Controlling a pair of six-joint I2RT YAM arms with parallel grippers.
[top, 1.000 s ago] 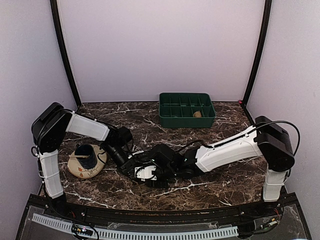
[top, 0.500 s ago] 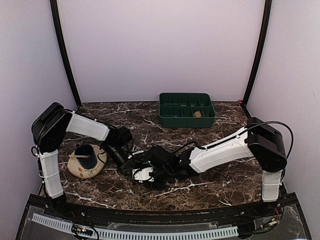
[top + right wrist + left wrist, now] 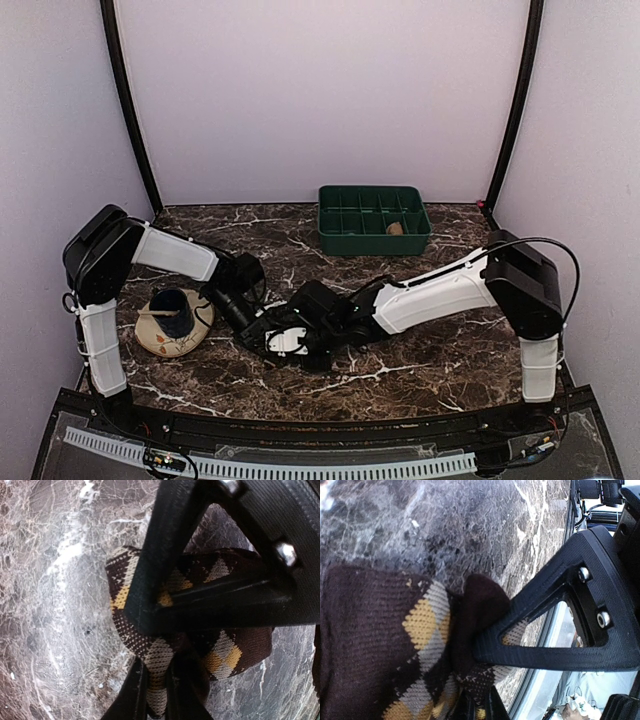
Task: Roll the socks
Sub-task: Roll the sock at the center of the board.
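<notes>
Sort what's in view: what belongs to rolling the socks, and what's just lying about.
For the job: diamond-check sock, pinched by both the left gripper and the right gripper.

Lying about: green divided tray with a small tan item inside, too small to identify; dark blue cup; cream dish under it.

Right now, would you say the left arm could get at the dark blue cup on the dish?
Probably not yet: the left end effector is shut on the diamond-check sock. The dark blue cup stands close beside that arm with nothing between, so the way looks free.
</notes>
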